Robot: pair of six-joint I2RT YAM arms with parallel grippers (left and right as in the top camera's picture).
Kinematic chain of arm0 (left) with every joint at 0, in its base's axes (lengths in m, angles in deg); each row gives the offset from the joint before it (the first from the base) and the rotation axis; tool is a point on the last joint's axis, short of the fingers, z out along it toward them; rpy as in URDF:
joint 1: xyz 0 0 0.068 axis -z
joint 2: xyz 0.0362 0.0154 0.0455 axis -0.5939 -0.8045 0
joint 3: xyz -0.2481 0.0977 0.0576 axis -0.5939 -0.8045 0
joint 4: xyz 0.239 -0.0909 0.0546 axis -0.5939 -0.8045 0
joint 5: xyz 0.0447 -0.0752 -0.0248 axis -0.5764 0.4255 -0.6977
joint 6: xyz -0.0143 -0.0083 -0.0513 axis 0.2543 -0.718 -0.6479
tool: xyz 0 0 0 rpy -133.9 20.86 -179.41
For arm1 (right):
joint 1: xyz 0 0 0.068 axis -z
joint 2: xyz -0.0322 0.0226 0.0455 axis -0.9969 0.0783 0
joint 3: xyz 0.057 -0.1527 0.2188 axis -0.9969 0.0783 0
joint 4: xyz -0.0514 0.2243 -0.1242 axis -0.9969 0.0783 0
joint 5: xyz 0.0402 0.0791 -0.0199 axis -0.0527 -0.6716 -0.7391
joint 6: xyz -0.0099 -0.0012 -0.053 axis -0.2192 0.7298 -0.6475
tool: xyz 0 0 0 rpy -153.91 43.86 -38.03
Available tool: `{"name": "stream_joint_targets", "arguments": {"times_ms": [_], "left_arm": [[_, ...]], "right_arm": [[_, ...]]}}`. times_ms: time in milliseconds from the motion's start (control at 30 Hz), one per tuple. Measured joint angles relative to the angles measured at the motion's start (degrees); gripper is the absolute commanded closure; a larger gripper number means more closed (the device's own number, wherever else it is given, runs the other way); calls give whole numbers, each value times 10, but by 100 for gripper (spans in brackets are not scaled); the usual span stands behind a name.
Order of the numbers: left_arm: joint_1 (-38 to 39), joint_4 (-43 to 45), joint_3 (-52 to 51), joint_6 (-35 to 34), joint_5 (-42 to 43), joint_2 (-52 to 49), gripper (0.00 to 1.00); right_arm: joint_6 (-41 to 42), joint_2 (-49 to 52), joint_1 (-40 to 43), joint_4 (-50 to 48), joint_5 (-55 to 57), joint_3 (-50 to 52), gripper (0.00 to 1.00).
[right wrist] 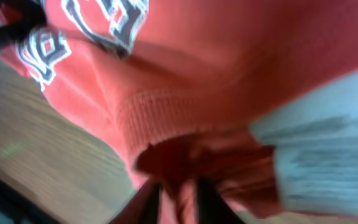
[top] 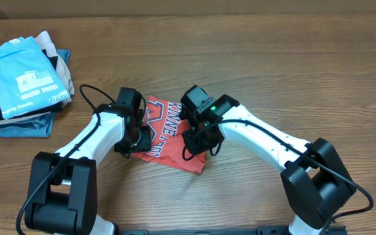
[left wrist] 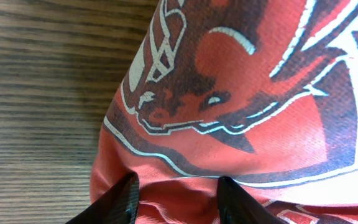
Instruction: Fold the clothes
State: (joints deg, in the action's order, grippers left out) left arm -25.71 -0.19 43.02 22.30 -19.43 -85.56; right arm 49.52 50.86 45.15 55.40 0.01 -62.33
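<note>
The coral-red T-shirt [top: 166, 132] lies bunched into a small packet at the table's middle, with its navy-and-white lettering facing up. My left gripper [top: 136, 138] is at its left edge. In the left wrist view the fingers [left wrist: 178, 194] are apart, with a ridge of the shirt's [left wrist: 241, 93] edge between them. My right gripper [top: 199, 140] is at the shirt's right edge. In the blurred right wrist view its fingers [right wrist: 178, 191] are close together, pinching a fold of the shirt [right wrist: 229, 56] by a ribbed hem.
A stack of folded garments with a light blue T-shirt [top: 23, 73] on top sits at the table's far left. Bare wooden tabletop [top: 273, 59] surrounds the red shirt. Both arm bases stand at the front edge.
</note>
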Motion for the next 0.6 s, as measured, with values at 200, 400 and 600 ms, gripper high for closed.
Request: {"name": "stream_joint_targets", "arguments": {"times_ms": [200,400,600], "left_arm": [[0,0,1,0,0,-1,55],[0,-2,1,0,0,-1,55],[0,-8,1,0,-2,-2,64]], "right_arm": [[-8,0,-16,26,-64,37,96],[-11,0,-41,62,-93,45,84],[-14,0,-43,81,-86,50,78]]}}
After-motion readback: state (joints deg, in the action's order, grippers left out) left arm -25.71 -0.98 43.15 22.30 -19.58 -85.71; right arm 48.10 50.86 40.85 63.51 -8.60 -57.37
